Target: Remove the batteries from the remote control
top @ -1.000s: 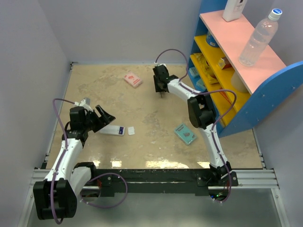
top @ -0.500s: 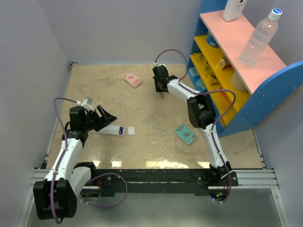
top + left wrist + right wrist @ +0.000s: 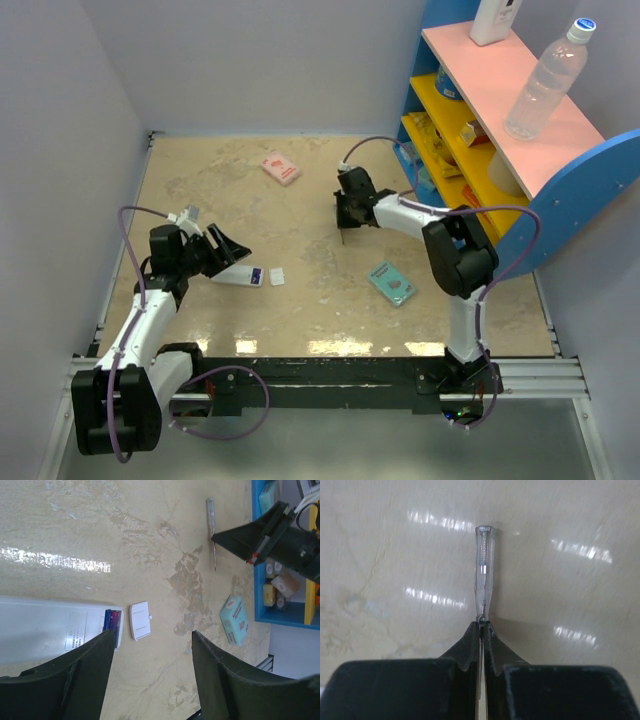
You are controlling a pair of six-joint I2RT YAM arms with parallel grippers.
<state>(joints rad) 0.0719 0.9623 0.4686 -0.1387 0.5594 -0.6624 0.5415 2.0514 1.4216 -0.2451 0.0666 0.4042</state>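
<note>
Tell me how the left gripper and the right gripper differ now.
The left gripper is open and holds nothing; the right gripper is shut on a clear-handled screwdriver. The left gripper hangs by the remote control; the right gripper is far from it, nearer the shelf. Both are black.

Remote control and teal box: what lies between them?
A small white battery cover, close beside the remote control, far from the teal box; top view.
</note>
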